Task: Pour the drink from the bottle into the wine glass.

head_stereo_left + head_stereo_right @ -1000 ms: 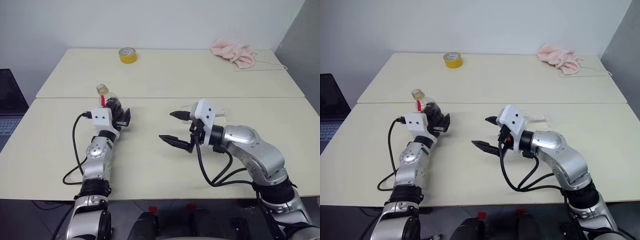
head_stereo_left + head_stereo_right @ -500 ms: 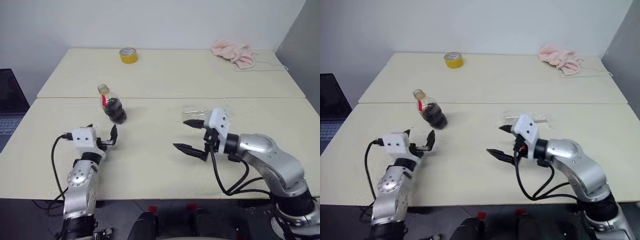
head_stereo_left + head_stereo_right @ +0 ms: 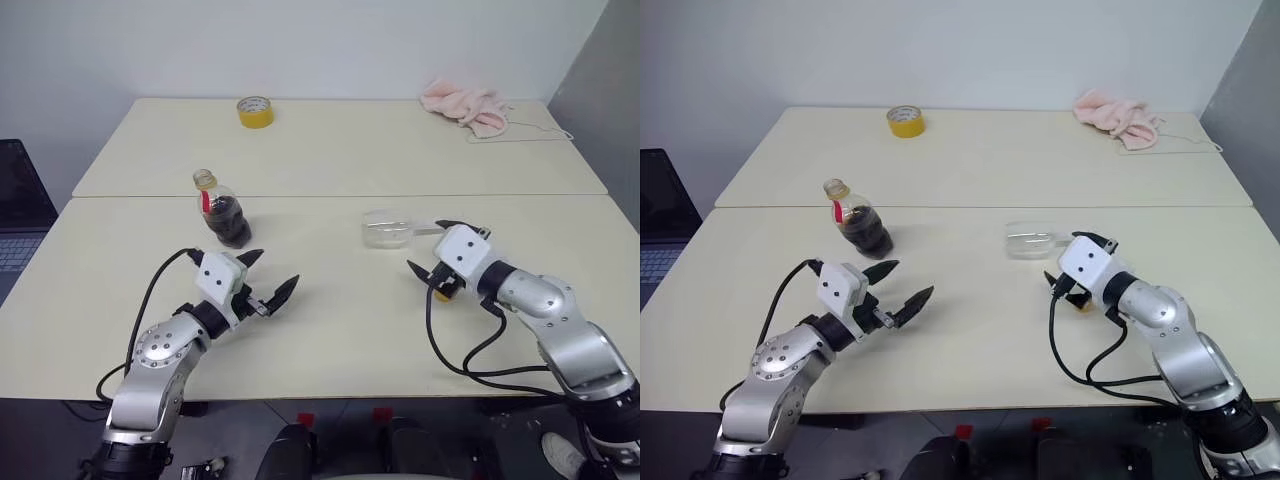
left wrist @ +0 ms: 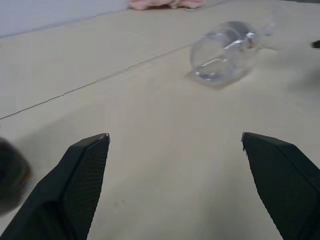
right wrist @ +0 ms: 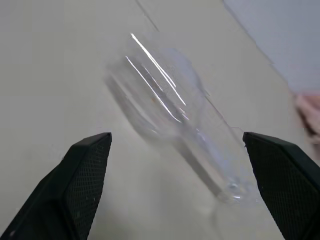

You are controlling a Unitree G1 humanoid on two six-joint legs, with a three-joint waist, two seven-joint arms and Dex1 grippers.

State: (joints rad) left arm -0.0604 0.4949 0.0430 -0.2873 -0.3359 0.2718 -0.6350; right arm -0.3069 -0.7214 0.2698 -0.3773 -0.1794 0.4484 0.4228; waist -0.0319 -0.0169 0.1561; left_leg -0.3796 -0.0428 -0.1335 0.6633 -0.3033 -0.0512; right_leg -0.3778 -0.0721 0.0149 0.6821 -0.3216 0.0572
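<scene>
Pale tabletop [image 3: 330, 330] carries both sets of fingers: the left fingers [image 3: 268, 279] are spread wide and empty, hanging just in front of the bottle [image 3: 224, 209], which stands upright, uncapped and holding dark drink [image 3: 230, 222]. The right fingers [image 3: 1070, 262] are also spread and empty, pointing at the glass [image 3: 388, 228], which lies on its side just beside them with its stem toward them. Farther back sit a tape roll [image 3: 255, 110] and a pink cloth [image 3: 466, 105].
</scene>
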